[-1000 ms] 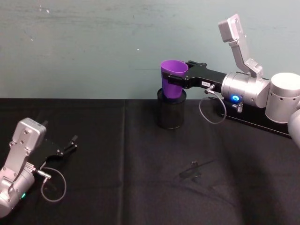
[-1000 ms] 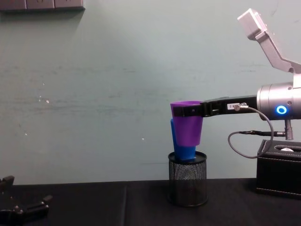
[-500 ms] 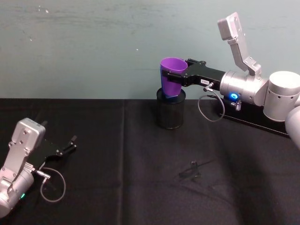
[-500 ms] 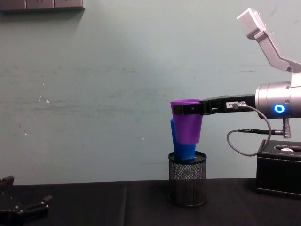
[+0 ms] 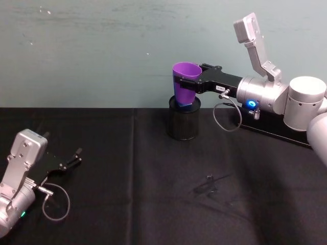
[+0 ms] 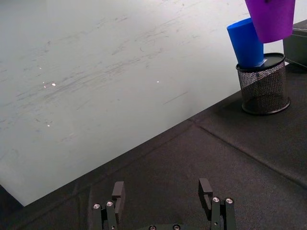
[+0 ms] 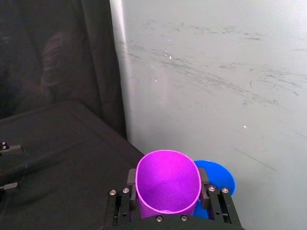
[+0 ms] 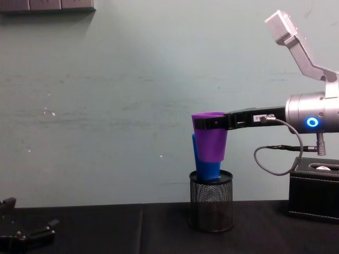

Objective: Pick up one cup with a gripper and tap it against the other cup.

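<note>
My right gripper (image 5: 183, 84) is shut on the purple cup (image 5: 185, 80), holding it upright by its upper wall above the black mesh pen holder (image 8: 211, 206). Its fingers (image 7: 130, 178) press on both sides of the cup (image 7: 167, 184). The blue cup (image 8: 208, 169) stands upright on top of the pen holder, right beside the purple cup (image 8: 210, 138); their walls overlap in the chest view and I cannot tell whether they touch. The left wrist view has the purple cup (image 6: 271, 19) just above and beside the blue cup (image 6: 245, 44). My left gripper (image 5: 75, 155) rests open, low at the table's left.
A black cloth (image 5: 153, 204) covers the table, with the pale green wall close behind the pen holder (image 5: 183, 122). A black box (image 8: 315, 189) sits at the right under my right arm. A small dark object (image 5: 209, 186) lies on the cloth right of centre.
In the head view the right gripper and purple cup have shifted slightly left, staying over the pen holder. The left arm has not moved.
</note>
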`<state>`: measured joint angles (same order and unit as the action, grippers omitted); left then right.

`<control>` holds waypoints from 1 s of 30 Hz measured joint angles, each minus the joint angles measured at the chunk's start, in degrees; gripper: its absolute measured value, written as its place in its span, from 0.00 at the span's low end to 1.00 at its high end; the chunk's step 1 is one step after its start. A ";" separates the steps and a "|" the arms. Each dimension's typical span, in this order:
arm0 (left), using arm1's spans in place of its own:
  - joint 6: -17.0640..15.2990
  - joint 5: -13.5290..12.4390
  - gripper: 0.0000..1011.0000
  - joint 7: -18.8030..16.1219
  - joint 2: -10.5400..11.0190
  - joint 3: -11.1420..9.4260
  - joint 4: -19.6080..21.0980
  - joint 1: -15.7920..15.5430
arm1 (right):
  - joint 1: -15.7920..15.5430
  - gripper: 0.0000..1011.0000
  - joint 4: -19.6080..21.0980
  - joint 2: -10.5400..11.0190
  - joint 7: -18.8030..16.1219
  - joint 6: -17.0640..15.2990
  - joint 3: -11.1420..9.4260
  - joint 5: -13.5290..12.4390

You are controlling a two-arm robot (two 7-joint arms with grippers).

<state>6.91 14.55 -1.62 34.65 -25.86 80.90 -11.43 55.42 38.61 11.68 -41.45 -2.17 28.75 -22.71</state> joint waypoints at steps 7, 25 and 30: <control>0.00 0.00 0.99 0.00 0.00 0.00 0.00 0.00 | 0.17 0.72 -0.62 -0.50 0.49 -0.05 -0.48 0.54; 0.00 0.00 0.99 0.00 0.00 0.00 0.00 0.00 | 1.50 0.72 -3.74 -1.82 0.80 0.48 -2.16 1.09; 0.00 0.00 0.99 0.00 0.00 0.00 0.00 0.00 | 2.05 0.72 -5.13 -2.22 0.36 0.99 -2.59 1.07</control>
<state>6.91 14.55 -1.62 34.65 -25.86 80.90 -11.43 57.47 33.48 9.46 -41.09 -1.18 26.16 -21.65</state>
